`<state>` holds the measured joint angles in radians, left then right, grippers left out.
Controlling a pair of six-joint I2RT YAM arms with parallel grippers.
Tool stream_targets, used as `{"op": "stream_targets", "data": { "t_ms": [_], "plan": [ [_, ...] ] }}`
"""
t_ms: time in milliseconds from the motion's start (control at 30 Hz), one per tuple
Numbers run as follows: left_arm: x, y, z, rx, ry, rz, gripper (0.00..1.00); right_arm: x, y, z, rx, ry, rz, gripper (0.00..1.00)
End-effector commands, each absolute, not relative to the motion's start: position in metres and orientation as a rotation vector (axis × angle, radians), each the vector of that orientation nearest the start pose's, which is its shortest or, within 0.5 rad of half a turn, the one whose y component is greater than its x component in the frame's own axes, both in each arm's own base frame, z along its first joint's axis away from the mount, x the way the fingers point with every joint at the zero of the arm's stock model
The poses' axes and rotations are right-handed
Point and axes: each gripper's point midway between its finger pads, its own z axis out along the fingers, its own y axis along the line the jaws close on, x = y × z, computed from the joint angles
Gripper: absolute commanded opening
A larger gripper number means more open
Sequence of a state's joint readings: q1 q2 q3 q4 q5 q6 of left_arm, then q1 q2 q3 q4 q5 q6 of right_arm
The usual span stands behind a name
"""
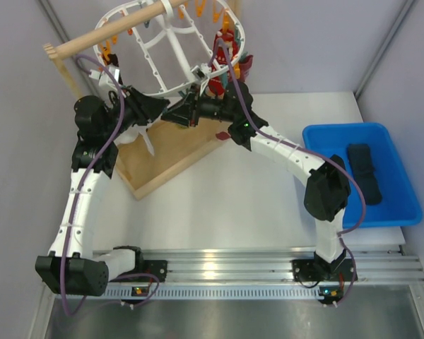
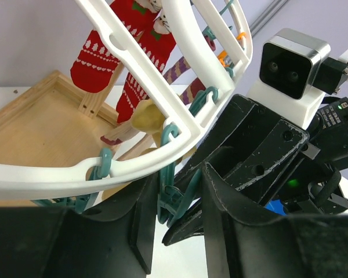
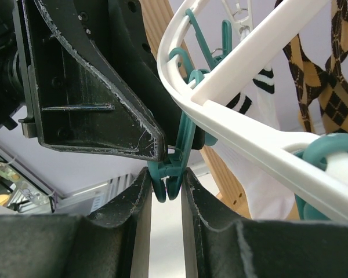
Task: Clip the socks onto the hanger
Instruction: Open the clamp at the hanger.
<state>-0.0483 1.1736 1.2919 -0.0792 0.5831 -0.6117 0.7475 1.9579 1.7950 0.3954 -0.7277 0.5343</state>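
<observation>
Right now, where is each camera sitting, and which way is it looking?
Top camera: high above and behind, looking down on the white table; shows the left arm, right arm, white plastic oval drying hanger and blue plastic tray.
Left wrist camera: on the left arm, looking up past its left pincer at the hanger's rim and red patterned socks.
Right wrist camera: on the right arm, looking up; its right pincer pinches a teal plastic clip.
Shared: both wrist views show the hanger's white rim.

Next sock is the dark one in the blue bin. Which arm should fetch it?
Right: the blue bin lies on its side, the dark sock near its elbow. The right gripper must first release the teal clip.
</observation>
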Motion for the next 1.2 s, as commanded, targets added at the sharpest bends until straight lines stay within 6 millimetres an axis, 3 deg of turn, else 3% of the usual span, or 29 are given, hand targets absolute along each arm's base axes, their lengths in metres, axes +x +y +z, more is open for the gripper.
{"op": "stream_targets", "data": {
  "t_ms": [0, 67, 100, 133, 167, 233, 267, 333, 367, 500, 633, 733, 933, 1100, 1167],
  "plan": [
    [0.361, -0.122, 0.464, 0.046, 1.430, -0.890, 0.13, 0.302, 0.478, 0.404, -0.918, 1.290, 1.585, 0.00],
    [0.363, -0.123, 0.462, 0.049, 1.435, -0.895, 0.00, 0.302, 0.478, 0.403, -0.921, 1.290, 1.589, 0.00],
    [0.363, -0.123, 0.461, 0.041, 1.439, -0.900, 0.00, 0.302, 0.478, 0.403, -0.921, 1.289, 1.590, 0.04],
    [0.364, -0.123, 0.461, 0.033, 1.442, -0.904, 0.00, 0.302, 0.478, 0.401, -0.922, 1.294, 1.592, 0.13],
    [0.366, -0.122, 0.458, 0.015, 1.452, -0.902, 0.00, 0.301, 0.477, 0.403, -0.917, 1.292, 1.587, 0.30],
    [0.367, -0.122, 0.456, -0.008, 1.464, -0.910, 0.00, 0.303, 0.475, 0.396, -0.911, 1.308, 1.560, 0.43],
    [0.369, -0.120, 0.453, -0.025, 1.478, -0.908, 0.00, 0.306, 0.470, 0.404, -0.891, 1.289, 1.506, 0.50],
    [0.370, -0.120, 0.450, -0.041, 1.491, -0.910, 0.00, 0.308, 0.464, 0.404, -0.864, 1.304, 1.456, 0.55],
    [0.370, -0.119, 0.450, -0.049, 1.496, -0.911, 0.00, 0.320, 0.460, 0.407, -0.820, 1.302, 1.384, 0.55],
    [0.372, -0.119, 0.440, -0.099, 1.543, -0.887, 0.00, 0.337, 0.449, 0.418, -0.741, 1.279, 1.221, 0.54],
    [0.373, -0.121, 0.434, -0.112, 1.569, -0.847, 0.00, 0.341, 0.451, 0.428, -0.756, 1.233, 1.128, 0.54],
    [0.374, -0.120, 0.431, -0.130, 1.588, -0.812, 0.00, 0.332, 0.462, 0.432, -0.820, 1.188, 1.082, 0.54],
    [0.378, -0.123, 0.435, -0.148, 1.600, -0.808, 0.00, 0.325, 0.477, 0.423, -0.924, 1.145, 0.937, 0.56],
    [0.377, -0.125, 0.436, -0.143, 1.605, -0.808, 0.00, 0.339, 0.476, 0.427, -0.883, 1.136, 0.812, 0.55],
    [0.377, -0.125, 0.434, -0.147, 1.610, -0.807, 0.00, 0.350, 0.474, 0.429, -0.854, 1.145, 0.764, 0.49]
  ]
}}
